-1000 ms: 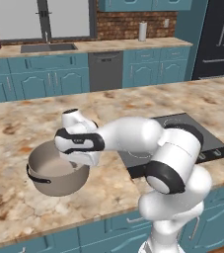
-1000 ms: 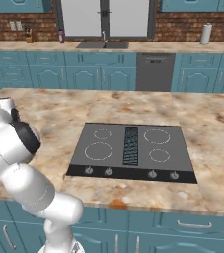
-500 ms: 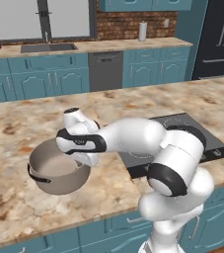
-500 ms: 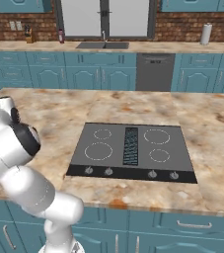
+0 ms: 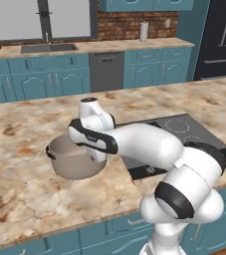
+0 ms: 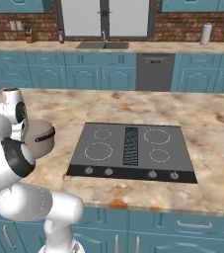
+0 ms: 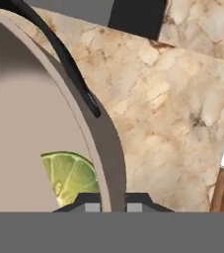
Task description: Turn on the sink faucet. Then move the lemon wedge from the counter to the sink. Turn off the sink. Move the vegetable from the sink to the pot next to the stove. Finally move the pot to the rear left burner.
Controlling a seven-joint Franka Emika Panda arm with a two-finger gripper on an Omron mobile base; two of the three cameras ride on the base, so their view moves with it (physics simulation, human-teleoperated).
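Gripper clamped on the pot's rim, beside the stove

The gripper is closed on the near rim of the tan-grey pot, one fingertip inside the wall and one outside. The lemon wedge lies on the pot's floor just by the gripper. The pot sits over the marbled table, well left of the dark stove; whether it touches the table I cannot tell. The sink and its faucet stand on the far counter.
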